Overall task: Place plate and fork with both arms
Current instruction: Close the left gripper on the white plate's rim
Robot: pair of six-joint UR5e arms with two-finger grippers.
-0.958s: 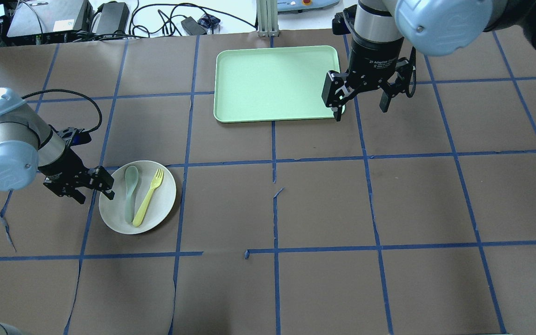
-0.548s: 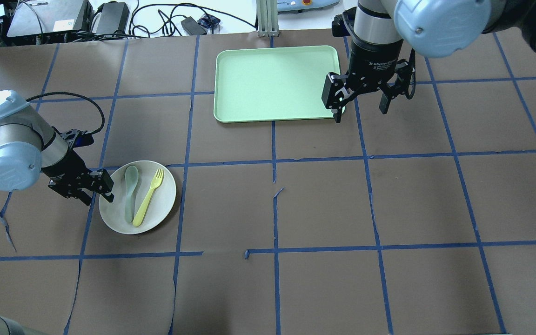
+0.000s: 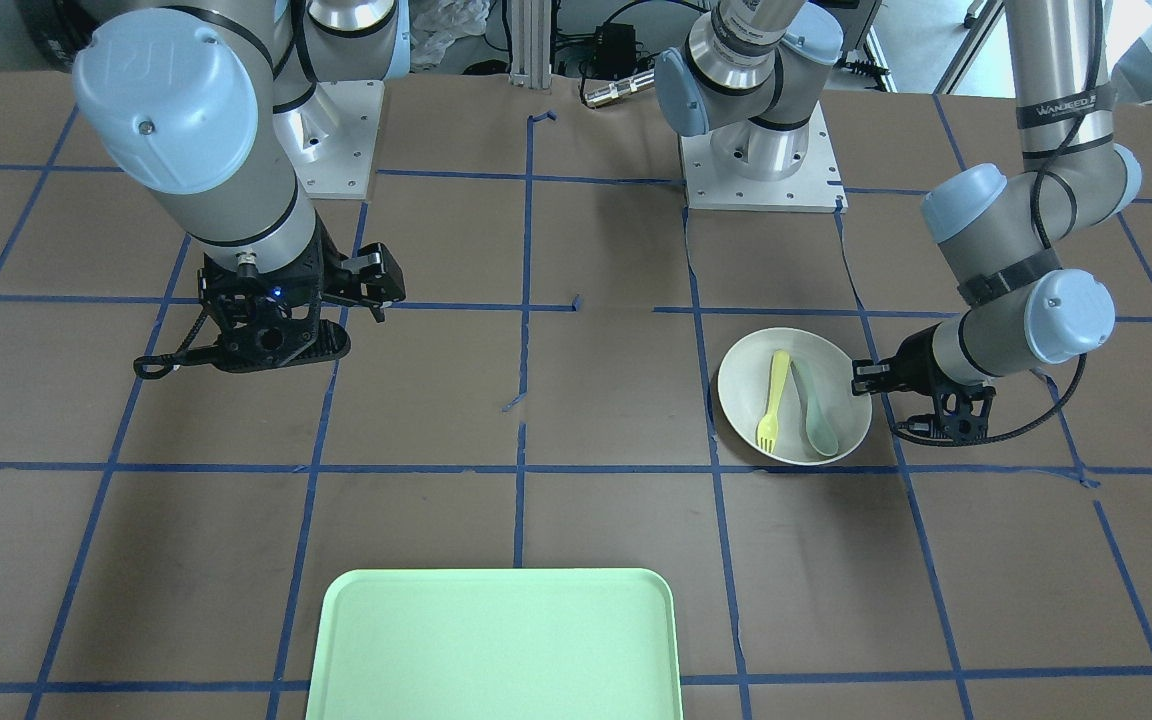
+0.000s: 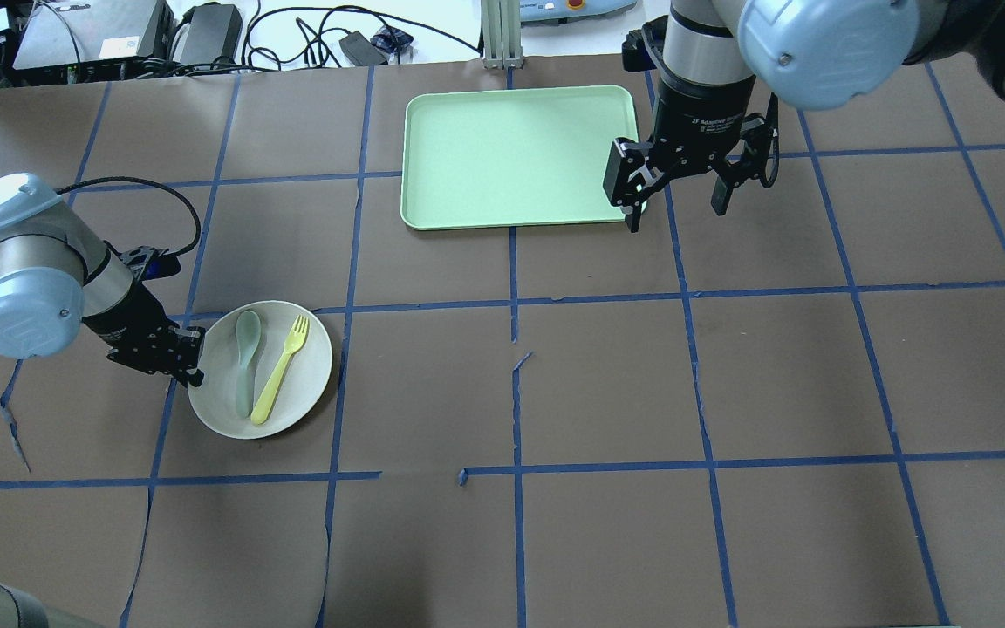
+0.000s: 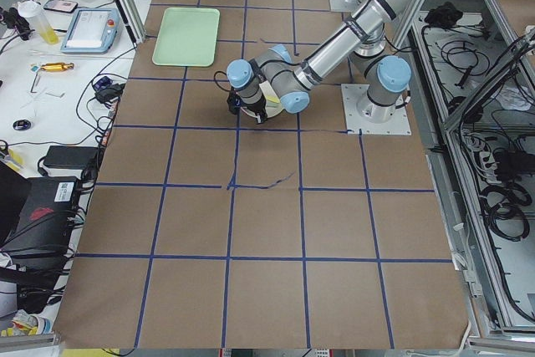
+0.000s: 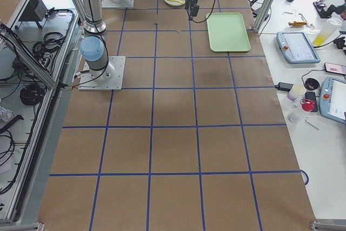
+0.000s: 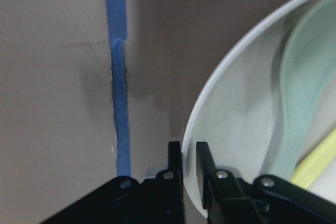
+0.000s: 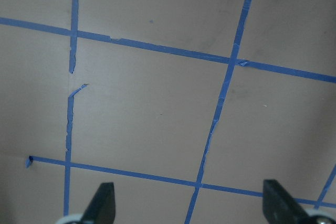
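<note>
In the front-facing view, the left claw (image 3: 858, 381) meets the rim of the plate (image 3: 741, 395). The plate lies flat on the table (image 3: 536, 450), well apart from the tray (image 3: 496, 650). The fork (image 3: 773, 400) and a spoon (image 3: 816, 415) lie loose in the plate, side by side. With only a rim pinch, the lift should be slow and level so the plate does not tip and shed them.

In the overhead view, the right claw (image 4: 675, 214) hangs with jaws apart, holding nothing, at the tray's right edge. The left claw's fingertips are half hidden under its own wrist.

In the two side views the plate is too small to judge. From the left end the near arm covers most of it, and from the right end it is a pale speck.

In the left wrist view, one finger stands outside the rim and one inside, drawn close together. They appear clamped on the plate, though the contact is cut off at the bottom edge. The fork shows only as a yellow sliver.

The right wrist view shows bare table and blue tape (image 8: 220, 108), with both fingertips wide apart. Neither tray nor plate is in it.
</note>
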